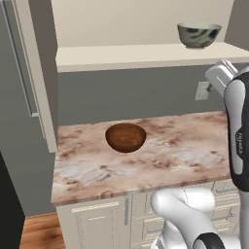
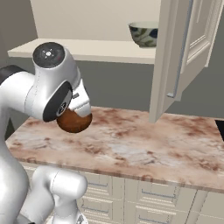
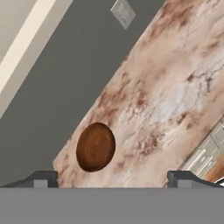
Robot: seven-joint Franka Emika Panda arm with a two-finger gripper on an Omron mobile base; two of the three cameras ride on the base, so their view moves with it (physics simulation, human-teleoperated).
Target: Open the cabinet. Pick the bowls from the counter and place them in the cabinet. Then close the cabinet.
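The cabinet (image 1: 146, 56) stands open, its left door (image 1: 34, 73) and right door (image 2: 183, 52) swung out. The pale grey-green bowl (image 1: 198, 34) (image 2: 144, 34) sits on the cabinet's shelf at the right. The reddish-brown wooden bowl (image 1: 125, 137) (image 3: 95, 146) rests on the marbled counter (image 1: 170, 155) near the back wall; in the right base view my arm partly covers this bowl (image 2: 72, 123). My gripper (image 3: 113, 180) hangs high over the counter, open and empty, with the wooden bowl ahead of its left fingertip (image 3: 43, 179).
A wall outlet (image 1: 203, 90) (image 3: 123, 12) sits on the grey backsplash right of the wooden bowl. Cream base cupboards with drawers (image 2: 144, 197) run under the counter. My own arm (image 1: 238, 141) rises at the counter's right end. A dark tall unit (image 1: 7, 204) stands at the far left.
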